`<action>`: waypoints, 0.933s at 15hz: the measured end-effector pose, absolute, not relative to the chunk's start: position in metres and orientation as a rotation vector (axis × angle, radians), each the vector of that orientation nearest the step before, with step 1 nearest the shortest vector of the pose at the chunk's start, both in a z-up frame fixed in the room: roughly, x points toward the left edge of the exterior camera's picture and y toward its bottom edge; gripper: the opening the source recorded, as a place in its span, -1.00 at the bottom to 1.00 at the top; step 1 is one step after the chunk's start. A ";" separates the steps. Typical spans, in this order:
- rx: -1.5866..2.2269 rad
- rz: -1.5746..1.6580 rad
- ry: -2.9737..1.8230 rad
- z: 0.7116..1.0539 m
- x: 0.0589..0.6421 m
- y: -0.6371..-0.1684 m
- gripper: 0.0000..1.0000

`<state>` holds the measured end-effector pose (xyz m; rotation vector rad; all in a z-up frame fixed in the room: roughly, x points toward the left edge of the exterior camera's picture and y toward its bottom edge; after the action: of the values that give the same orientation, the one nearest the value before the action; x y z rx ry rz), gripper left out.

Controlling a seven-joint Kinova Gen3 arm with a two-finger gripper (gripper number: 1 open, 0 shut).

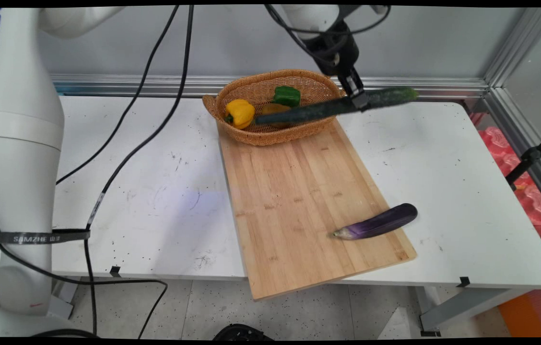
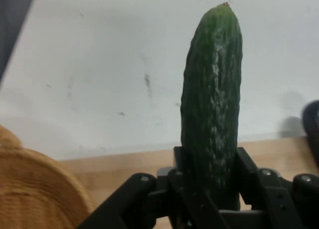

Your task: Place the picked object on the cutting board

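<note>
Pincer (image 1: pixel 358 99) clamped on a long dark-green cucumber (image 1: pixel 328 105), held in the air.

From my seat I see the cucumber lying nearly level over the wicker basket's (image 1: pixel 270 136) right rim and the wooden board's (image 1: pixel 299 191) far end; yellow (image 1: pixel 240 113) and green (image 1: pixel 287 95) peppers sit in the basket, an eggplant (image 1: pixel 378 222) near the board's front.

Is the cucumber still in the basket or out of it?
Out. The claw holds the cucumber lifted, roughly level, spanning the basket rim and cutting board.

Even bright light, soft shadows, hand view slightly blurred.
</note>
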<state>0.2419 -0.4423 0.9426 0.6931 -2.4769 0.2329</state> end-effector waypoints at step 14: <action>0.784 0.175 -2.500 0.864 0.224 -0.344 -1.00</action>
<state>0.2241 -0.3444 0.8639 0.7843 -2.5004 0.1754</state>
